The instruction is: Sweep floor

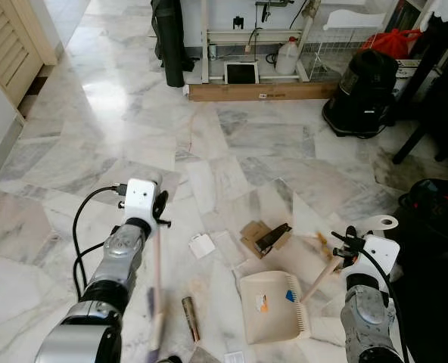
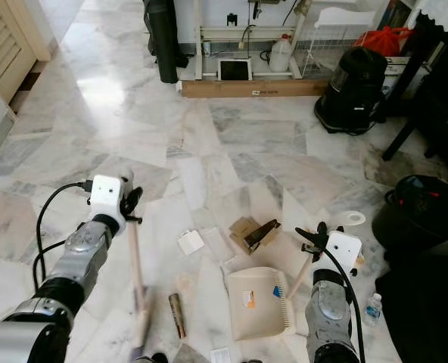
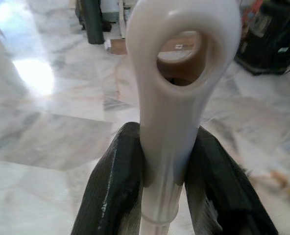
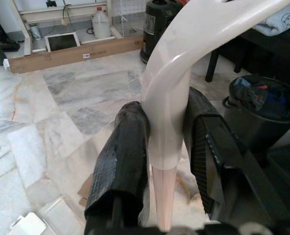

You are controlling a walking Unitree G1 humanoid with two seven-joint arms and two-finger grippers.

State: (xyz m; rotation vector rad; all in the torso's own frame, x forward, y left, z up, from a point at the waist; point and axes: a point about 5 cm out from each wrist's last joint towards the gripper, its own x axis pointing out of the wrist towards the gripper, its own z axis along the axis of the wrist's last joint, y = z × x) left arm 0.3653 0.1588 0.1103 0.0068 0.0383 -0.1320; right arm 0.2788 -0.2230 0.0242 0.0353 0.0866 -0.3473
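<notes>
The floor (image 1: pixel 231 144) is polished marble in grey and white slabs, glossy enough to throw back a bright patch of light near its far left part.

The left gripper (image 3: pixel 167 161) has its two black fingers (image 3: pixel 113 191) clamped on the smooth off-white plastic top of the broom handle (image 1: pixel 155 257), just below a rounded hanging loop with an oval hole. From there the pale, slim handle runs down towards the near edge of the floor, ending in a blurred brush head (image 1: pixel 156 333).

The right gripper (image 4: pixel 167 147) likewise has its fingers (image 4: pixel 120 161) closed tight on the dustpan handle (image 1: pixel 321 278), gripping the glossy white plastic cap where it meets a pale wooden-looking stick; the cap curves upward into a ring-shaped end (image 1: pixel 381 223). The stick slopes down to the dustpan (image 1: pixel 273 306), a cream plastic tray, roughly square with a toothed comb along its right rim. It lies flat on the floor near the near edge, between the two arms, with small orange and blue bits inside.

Litter lies just beyond the dustpan: a crumpled brown cardboard piece (image 1: pixel 256 236) with a dark flap, a white square scrap (image 1: pixel 202 246), and, left of the pan, a short brown cylinder (image 1: pixel 190 318).

Along the far edge stand a long cardboard box (image 1: pixel 262 91), a white jug (image 1: pixel 287 57) and a black vacuum cleaner (image 1: pixel 364 94).
</notes>
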